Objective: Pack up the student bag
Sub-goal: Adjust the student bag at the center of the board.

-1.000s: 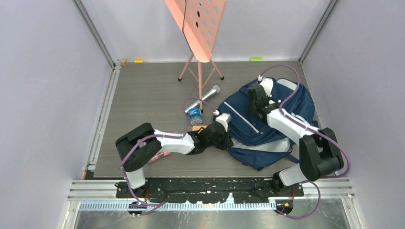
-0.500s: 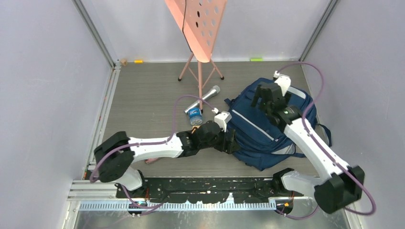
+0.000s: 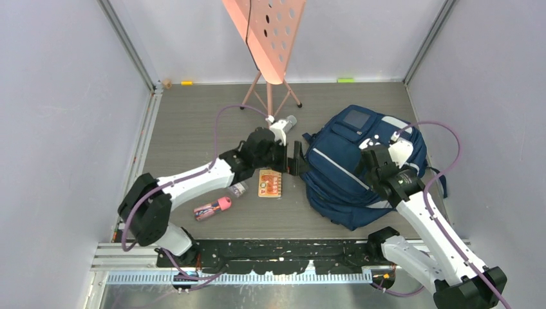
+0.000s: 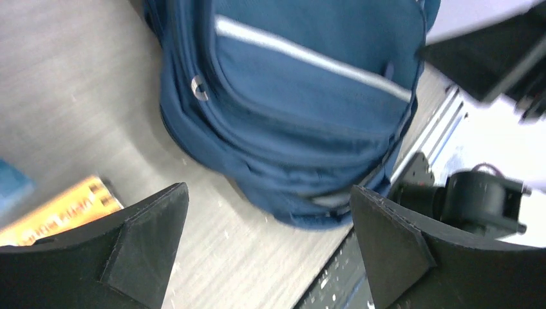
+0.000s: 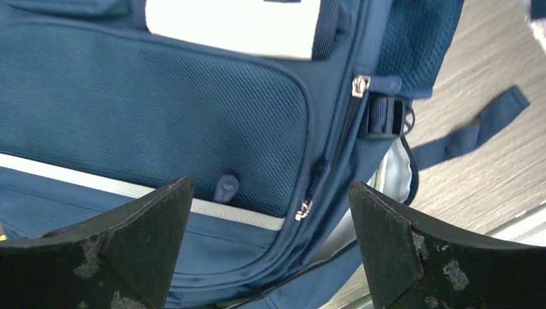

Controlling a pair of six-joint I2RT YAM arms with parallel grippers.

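Bag (image 3: 348, 177) lies flat on the right side of the counter (image 3: 193, 129). The left hand (image 4: 267, 190), spread and empty, hovers just beside its left edge. The right hand (image 5: 270, 193), also spread, hangs over its front.

Print on the orange card (image 3: 270, 183) is too blurred to read.

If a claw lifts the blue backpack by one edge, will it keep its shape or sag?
Probably it sags: the student bag is soft fabric, lying slumped with folds. Its loose strap would likely dangle and may snag. The woven cloth looks grippy, not slippery.
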